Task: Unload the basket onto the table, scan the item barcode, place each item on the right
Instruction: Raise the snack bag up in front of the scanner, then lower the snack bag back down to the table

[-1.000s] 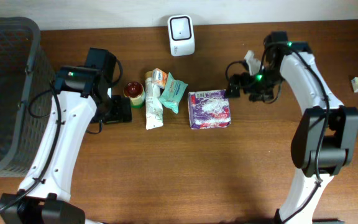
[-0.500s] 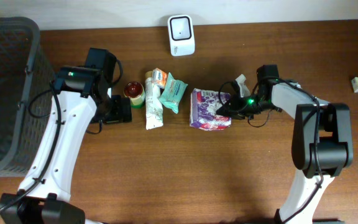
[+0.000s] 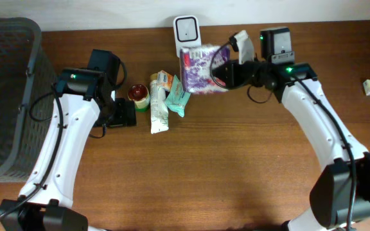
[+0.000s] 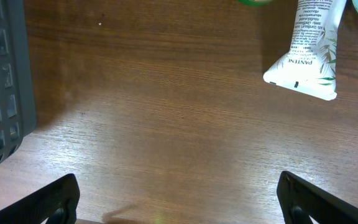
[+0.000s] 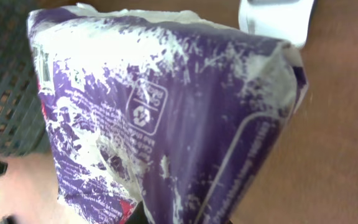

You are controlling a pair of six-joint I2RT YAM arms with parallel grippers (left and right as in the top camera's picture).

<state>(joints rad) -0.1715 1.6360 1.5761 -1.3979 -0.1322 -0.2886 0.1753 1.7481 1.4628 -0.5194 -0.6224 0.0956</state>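
right arm (image 3: 313, 109) stretched toward scanner (image 3: 186, 29), jaws pinching purple packet (image 3: 196, 69) | left arm (image 3: 76, 128) low over desk (image 3: 204, 173), jaws spread | several packets, one scanner, one tube (image 3: 159, 110)

purple packet (image 3: 201, 62) blocks front of scanner (image 3: 187, 27); tube (image 3: 159, 115), jar (image 3: 139, 96) crowd its front-left; basket (image 3: 5, 96) far left; bare table (image 3: 236, 160) wide open front-right of scanner.

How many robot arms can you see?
2. The white left robot arm stands beside the dark mesh basket; the white right robot arm holds a purple-and-white plastic packet up by the white scanner box. No others show.
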